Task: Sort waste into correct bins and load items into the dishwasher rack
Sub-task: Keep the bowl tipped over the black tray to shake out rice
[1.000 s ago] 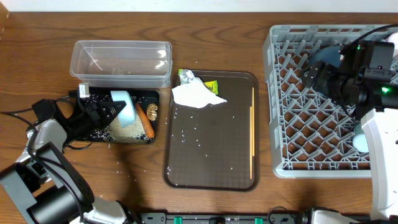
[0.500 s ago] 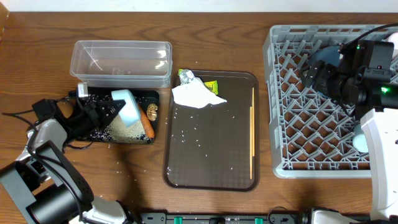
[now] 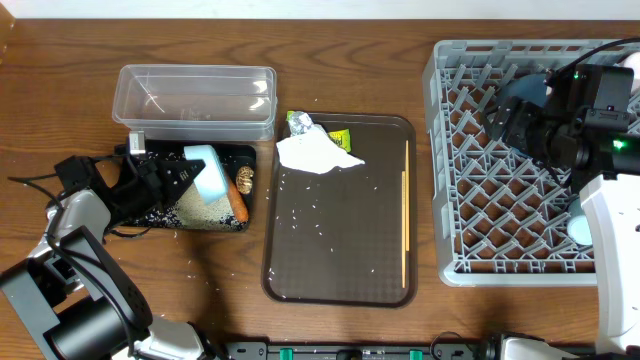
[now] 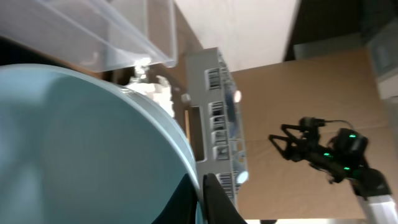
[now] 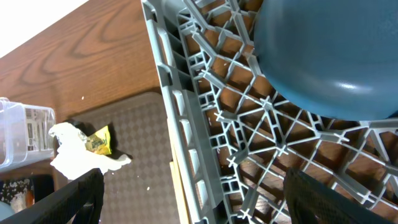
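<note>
The left gripper (image 3: 183,172) is closed on the rim of the small blue cup (image 3: 207,172). In the left wrist view the cup's pale inside fills much of the left half. The cup hangs tilted, its mouth turned back toward the fingers.

Directly beneath the fingers lies the black tray (image 3: 190,228). A heap of white rice (image 3: 195,208) sits under the cup, with loose grains scattered back under the gripper. Just past the cup are the carrot (image 3: 234,198) and the brown food lump (image 3: 245,179), both in the same tray. To one side of the fingers, touching the black tray's long edge, stands the clear tub (image 3: 195,72).

Farther ahead is the brown serving tray (image 3: 340,250), flecked with rice. The crumpled napkin (image 3: 315,153), the yellow-green wrapper (image 3: 341,138) and the foil ball (image 3: 299,123) are bunched in one corner of it. The chopsticks (image 3: 405,215) lie along its far edge.

The right gripper (image 5: 193,180) is spread wide and holds nothing, each finger sitting at one lower corner of its wrist view. Right under and ahead of these fingers is the grey rack (image 5: 205,124). The dark blue dish (image 5: 329,56) rests among the rack's pegs, apart from both fingers.
</note>
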Tool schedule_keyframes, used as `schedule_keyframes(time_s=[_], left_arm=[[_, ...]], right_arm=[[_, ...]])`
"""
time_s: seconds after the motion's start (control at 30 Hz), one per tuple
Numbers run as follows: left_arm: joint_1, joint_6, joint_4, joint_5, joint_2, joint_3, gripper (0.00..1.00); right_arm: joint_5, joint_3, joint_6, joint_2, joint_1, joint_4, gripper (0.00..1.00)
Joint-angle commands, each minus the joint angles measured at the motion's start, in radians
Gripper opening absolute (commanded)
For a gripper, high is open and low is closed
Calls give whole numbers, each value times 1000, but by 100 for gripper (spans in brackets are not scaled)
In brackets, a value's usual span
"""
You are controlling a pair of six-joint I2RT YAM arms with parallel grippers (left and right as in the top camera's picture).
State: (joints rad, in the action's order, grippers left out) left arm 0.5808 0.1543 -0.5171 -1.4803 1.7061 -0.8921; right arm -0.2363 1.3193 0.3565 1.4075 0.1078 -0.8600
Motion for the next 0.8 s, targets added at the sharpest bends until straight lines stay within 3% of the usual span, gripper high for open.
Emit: schedule_keyframes(time_s=[0.0, 0.03, 0.07, 0.13, 0.17, 0.23, 0.27, 0.33, 0.43, 0.5, 0.6, 0.7, 0.77], left_arm=[[-11, 1, 6, -86, -18, -10, 6], [-13, 51, 9, -26, -18, -10, 6], [-8, 18, 9, 7, -17, -10, 6], [-1, -113, 10, -90, -14, -12, 6], [-3, -114, 11, -91, -23, -12, 6], [-4, 7, 18, -71, -25, -11, 6], [0, -5, 18, -42, -24, -11, 6], [5, -124, 3, -91, -25, -13, 6], [2, 19, 3, -4, -34, -11, 7], [10, -43, 3, 3, -30, -11, 6], [9, -7, 20, -40, -30, -11, 6], [10, -22, 33, 190, -30, -11, 6], [10, -138, 29, 260, -29, -11, 6]], right_arm=[[-8, 10, 10, 5, -5, -8, 84], [-8, 10, 10, 5, -5, -8, 84], [-8, 10, 9, 5, -4, -8, 84], [-8, 10, 10, 5, -4, -7, 84], [-8, 10, 10, 5, -5, -8, 84], [-8, 10, 10, 5, -5, -7, 84], [-8, 10, 10, 5, -5, -6, 84], [-8, 10, 10, 5, -5, -8, 84], [-8, 10, 6, 5, -4, -12, 84], [-8, 10, 2, 5, -4, -11, 84], [-8, 10, 2, 5, -5, -12, 84], [-8, 10, 3, 5, -4, -5, 84], [-8, 10, 3, 5, -5, -5, 84]])
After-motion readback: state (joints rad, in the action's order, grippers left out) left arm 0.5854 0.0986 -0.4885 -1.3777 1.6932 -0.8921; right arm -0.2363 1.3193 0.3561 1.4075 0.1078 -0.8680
